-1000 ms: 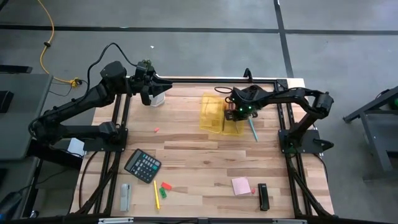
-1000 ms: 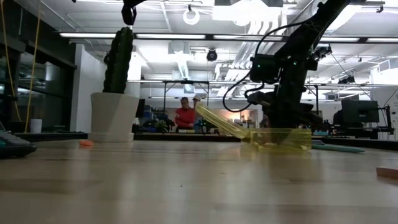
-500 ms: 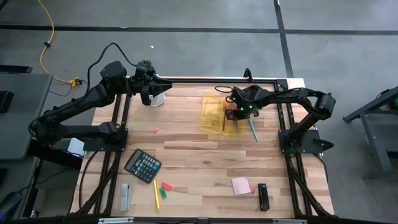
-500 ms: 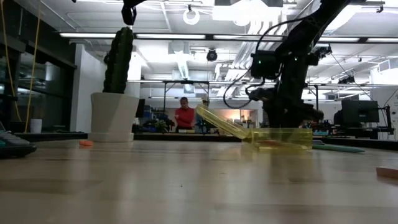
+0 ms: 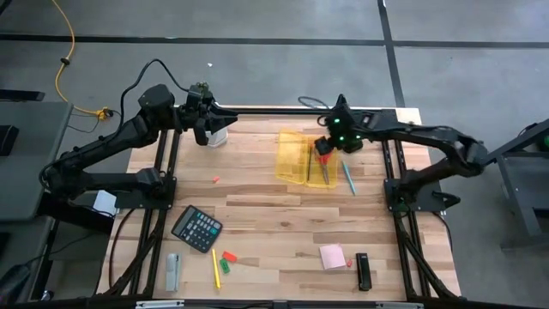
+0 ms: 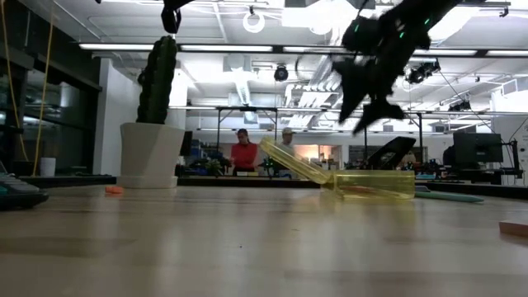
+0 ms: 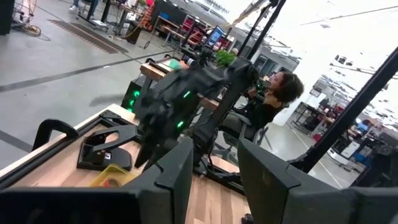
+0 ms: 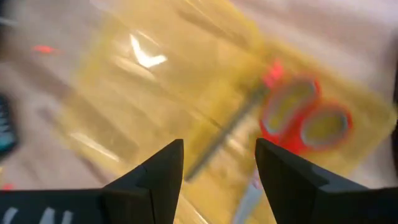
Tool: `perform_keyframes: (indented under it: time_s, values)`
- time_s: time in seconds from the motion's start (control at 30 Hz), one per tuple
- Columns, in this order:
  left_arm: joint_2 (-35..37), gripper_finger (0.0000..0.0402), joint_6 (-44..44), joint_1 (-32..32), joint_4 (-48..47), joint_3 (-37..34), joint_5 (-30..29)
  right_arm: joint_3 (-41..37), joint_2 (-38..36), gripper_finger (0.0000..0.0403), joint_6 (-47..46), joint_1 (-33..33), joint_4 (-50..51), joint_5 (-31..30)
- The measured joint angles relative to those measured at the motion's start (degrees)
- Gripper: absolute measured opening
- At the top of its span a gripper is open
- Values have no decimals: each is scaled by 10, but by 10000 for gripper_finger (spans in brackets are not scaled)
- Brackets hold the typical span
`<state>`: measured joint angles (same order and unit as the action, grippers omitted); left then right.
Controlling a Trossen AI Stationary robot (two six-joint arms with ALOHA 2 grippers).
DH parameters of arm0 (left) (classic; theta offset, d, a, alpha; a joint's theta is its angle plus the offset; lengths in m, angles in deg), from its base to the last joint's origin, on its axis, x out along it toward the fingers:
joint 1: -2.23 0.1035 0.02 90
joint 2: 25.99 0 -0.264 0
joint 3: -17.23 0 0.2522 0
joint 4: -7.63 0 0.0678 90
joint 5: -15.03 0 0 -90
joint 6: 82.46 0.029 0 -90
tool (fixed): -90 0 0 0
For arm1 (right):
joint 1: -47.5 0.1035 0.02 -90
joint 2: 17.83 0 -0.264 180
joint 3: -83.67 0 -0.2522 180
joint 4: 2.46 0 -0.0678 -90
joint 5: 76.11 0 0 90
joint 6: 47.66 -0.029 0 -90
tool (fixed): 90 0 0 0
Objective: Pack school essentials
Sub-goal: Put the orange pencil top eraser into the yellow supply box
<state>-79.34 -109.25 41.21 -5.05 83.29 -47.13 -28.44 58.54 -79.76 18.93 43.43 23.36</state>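
Scissors (image 5: 323, 163): lying in yellow case (image 5: 294, 157), far centre of worktop (image 5: 266, 215). Right claw (image 5: 329, 142): raised above case, fingers apart, empty. Left claw (image 5: 204, 136): far left, fingers apart, empty.

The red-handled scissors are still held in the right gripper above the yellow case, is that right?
Not quite. The red-handled scissors lie inside the yellow case; the right gripper is open and empty above them, as the right wrist view shows.
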Motion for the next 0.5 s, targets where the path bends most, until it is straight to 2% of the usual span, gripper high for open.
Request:
perform_keyframes:
  time_s: [0.13,0.27,0.5]
  values:
    - [0,115,11,0,0,0,1,0,-83,193,53,27,-61,0]
    - [0,115,19,0,0,0,2,0,-139,193,89,70,-164,0]
    - [0,115,58,0,0,0,2,0,-155,193,150,128,-354,0]
